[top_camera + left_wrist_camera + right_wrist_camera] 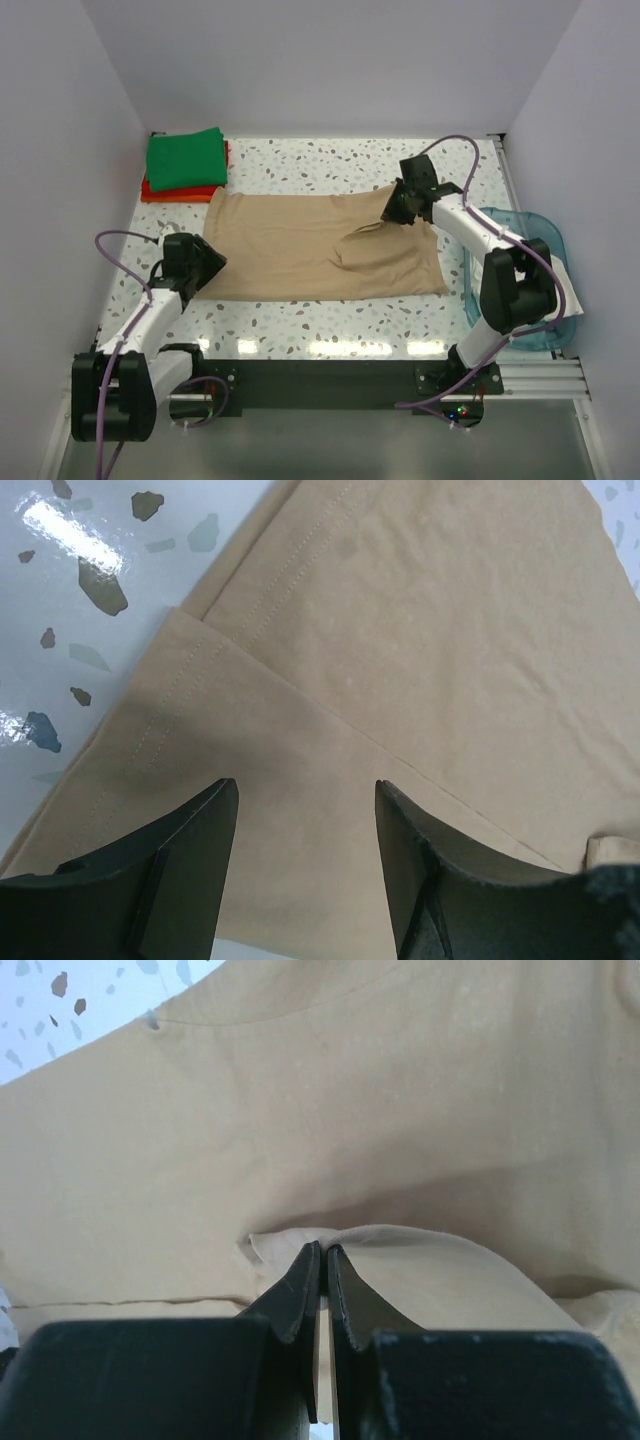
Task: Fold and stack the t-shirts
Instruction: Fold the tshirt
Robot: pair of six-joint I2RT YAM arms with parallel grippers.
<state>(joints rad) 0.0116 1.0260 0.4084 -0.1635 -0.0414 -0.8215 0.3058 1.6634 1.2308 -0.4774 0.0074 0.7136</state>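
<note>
The tan-beige t-shirt (300,245) lies spread across the middle of the table. My right gripper (395,212) is shut on a fold in its right part and holds that fold lifted over the cloth; the pinch (324,1247) shows in the right wrist view. My left gripper (205,268) is open just above the shirt's near left corner (300,780), with nothing between its fingers (200,850). A folded bright green t-shirt (186,158) sits on a folded red-orange one (180,191) at the far left. Whitish cloth shows in the blue tub at the right.
A translucent blue plastic tub (530,270) stands at the right edge, behind my right arm. White walls close in the table on three sides. The speckled tabletop (320,160) runs behind the shirt.
</note>
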